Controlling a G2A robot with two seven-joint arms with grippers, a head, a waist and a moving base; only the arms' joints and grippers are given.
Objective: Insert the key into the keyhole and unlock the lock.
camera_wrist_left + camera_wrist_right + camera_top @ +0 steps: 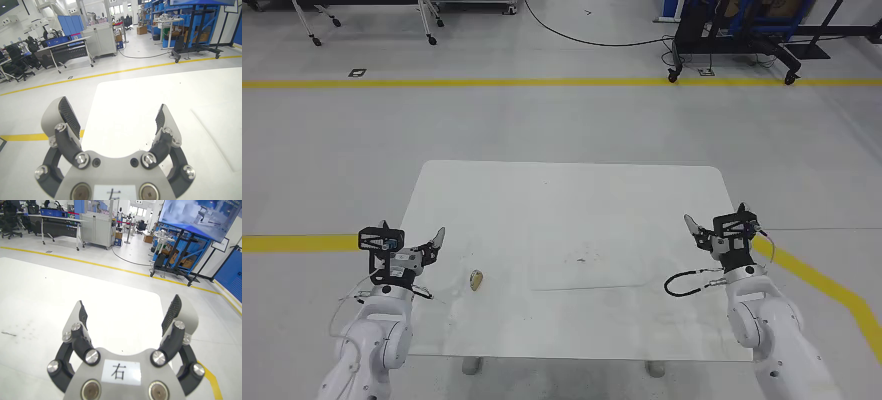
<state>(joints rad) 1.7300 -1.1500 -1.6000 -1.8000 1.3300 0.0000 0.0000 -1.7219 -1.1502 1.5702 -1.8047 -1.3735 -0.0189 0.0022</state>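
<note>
Left gripper [410,236] at lower left and right gripper [717,218] at lower right are both spread wide, holding nothing. On the table [572,200], a small yellowish object [476,280] sits near the left one, too tiny to identify.

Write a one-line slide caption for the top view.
Both open, left gripper and right gripper flank the table; small object near left.

**Workshop hall with pale floor**

A white surface [572,200] stands on a glossy grey floor [562,120] crossed by yellow lines [492,82]. Far left are wheeled desks [66,43] and black office chairs [16,60]. Far right are blue shelving [187,19] and a large screen [194,217].
</note>
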